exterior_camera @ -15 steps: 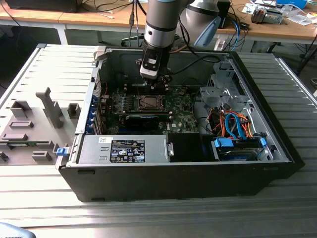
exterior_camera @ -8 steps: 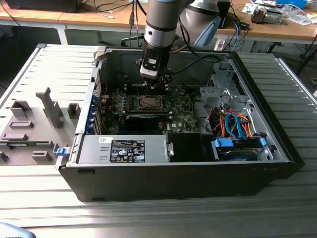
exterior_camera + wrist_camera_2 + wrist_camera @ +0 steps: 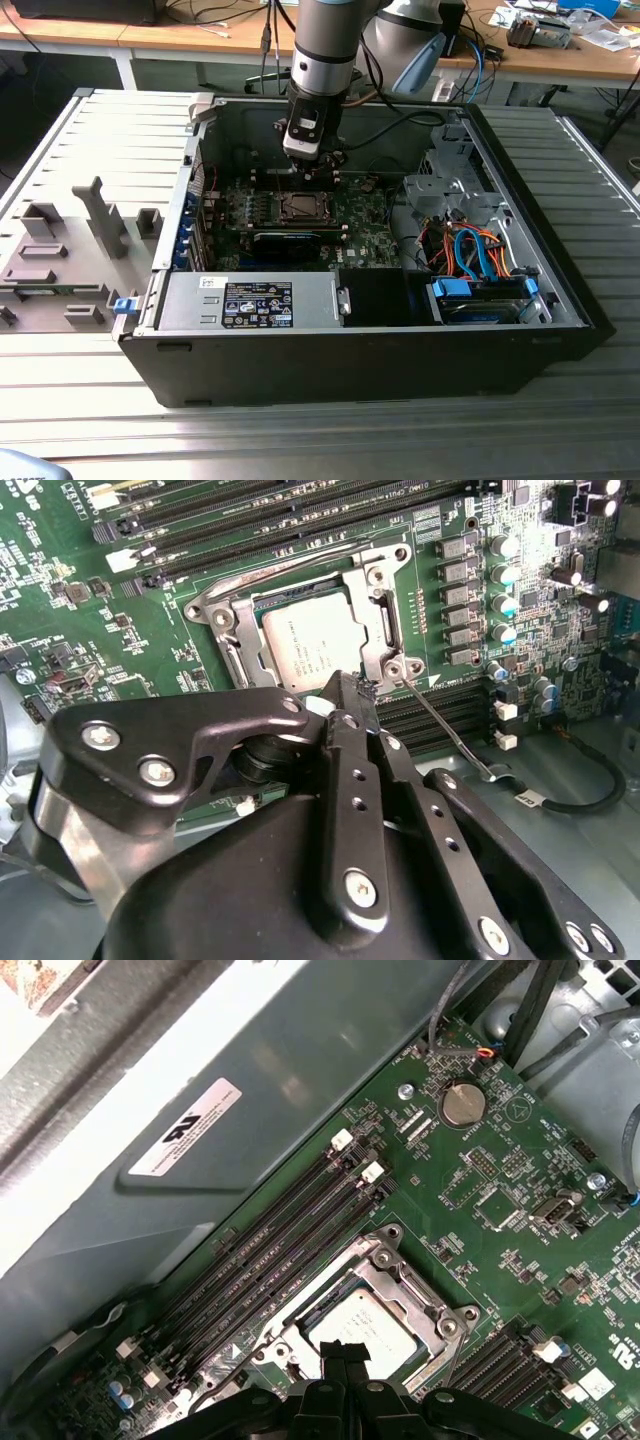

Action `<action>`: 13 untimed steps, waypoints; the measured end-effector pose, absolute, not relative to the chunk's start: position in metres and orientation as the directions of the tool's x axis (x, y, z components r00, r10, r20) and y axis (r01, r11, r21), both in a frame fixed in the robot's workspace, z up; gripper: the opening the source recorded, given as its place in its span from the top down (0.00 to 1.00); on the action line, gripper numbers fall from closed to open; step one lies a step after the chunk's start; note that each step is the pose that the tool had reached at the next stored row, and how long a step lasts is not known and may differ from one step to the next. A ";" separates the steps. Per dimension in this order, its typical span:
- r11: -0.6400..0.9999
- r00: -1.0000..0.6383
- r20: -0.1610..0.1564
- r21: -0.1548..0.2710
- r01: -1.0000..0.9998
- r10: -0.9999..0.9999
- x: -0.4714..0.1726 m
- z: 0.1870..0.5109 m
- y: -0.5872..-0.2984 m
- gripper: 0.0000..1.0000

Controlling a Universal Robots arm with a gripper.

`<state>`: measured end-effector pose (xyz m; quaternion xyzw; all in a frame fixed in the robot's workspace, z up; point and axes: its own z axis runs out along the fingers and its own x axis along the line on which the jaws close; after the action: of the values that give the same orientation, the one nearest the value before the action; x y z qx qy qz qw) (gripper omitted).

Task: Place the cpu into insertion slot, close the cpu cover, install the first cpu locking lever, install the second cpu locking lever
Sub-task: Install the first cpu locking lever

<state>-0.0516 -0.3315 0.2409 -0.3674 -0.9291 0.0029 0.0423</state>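
Silver-grey cpu (image 3: 305,645), seated in insertion slot (image 3: 300,207), cpu cover (image 3: 378,600) lying down over it; one wire locking lever (image 3: 447,727) splayed outward, judged unlatched; gripper (image 3: 347,688), at the slot's twelve o'clock in exterior view, clenched, nothing visibly grasped.

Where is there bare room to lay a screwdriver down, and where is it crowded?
Free: the slatted table on the case's near side and at the exterior view's right; inside, the black patch between power supply and drive cage. Crowded: the board under the tool, the orange cables.
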 end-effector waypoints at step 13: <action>0.735 -0.731 0.077 -0.036 0.677 0.678 -0.052 0.241 -0.332 0.89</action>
<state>-0.0516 -0.3315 0.2409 -0.3642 -0.9304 0.0030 0.0423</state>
